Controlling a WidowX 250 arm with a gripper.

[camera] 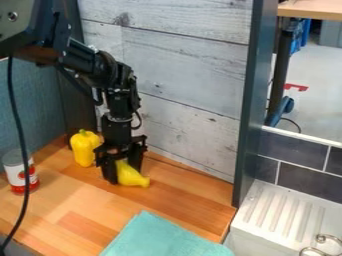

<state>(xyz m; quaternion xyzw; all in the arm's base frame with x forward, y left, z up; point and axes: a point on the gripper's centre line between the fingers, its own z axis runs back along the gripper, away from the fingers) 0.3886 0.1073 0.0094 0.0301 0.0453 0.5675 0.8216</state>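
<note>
Yellow object (133,177) found at the rear of the wooden counter (184,195), tilted between the fingers of the pincer (124,172), which appears open around it. Object judged not held; clearance from the surface cannot be confirmed. Yellow pepper (84,148) stands just beside, ungripped; can (18,172) upright farther out; teal cloth (163,237) lies toward the front.

Wall (187,97) behind pincer (125,176) — yellow pepper (85,149) beside
</note>
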